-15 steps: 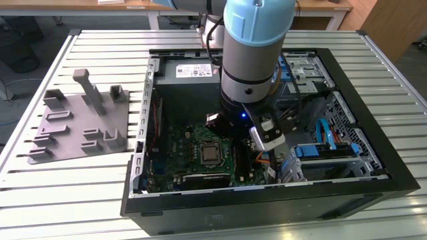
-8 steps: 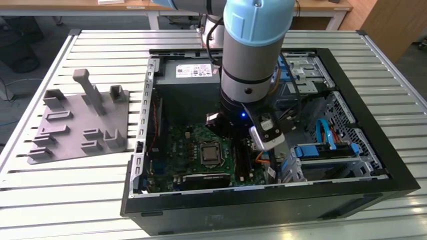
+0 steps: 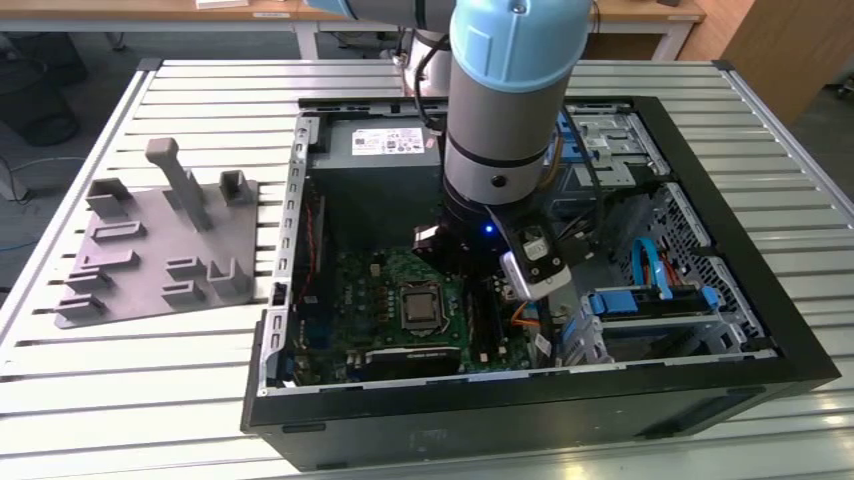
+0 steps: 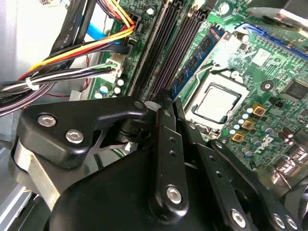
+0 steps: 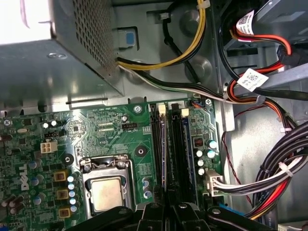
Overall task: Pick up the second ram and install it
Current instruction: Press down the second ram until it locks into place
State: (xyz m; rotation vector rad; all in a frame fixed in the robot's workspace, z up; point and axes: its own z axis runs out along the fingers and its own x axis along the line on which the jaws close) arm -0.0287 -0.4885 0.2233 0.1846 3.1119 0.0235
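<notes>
Inside an open computer case we see one robot arm reaching down over a green motherboard. One gripper of black linked metal hangs just above the board, beside the CPU socket.

In the second wrist view the second ram is a thin, long, flat stick. Its board is dark with a bluish sheen and it carries a row of small chips. It stands on edge at the second memory slot from the CPU socket and runs along that socket's side, longer than the socket itself. Its near end lies right at the gripper's tip. The pincer is almost closed, and most likely it has hold of the stick.

We count two memory sticks, one CPU socket and, of the long black slots, one empty and one filled on the second ram's side away from the CPU socket. One gray holder tray lies outside the case, well apart from the CPU socket.
</notes>
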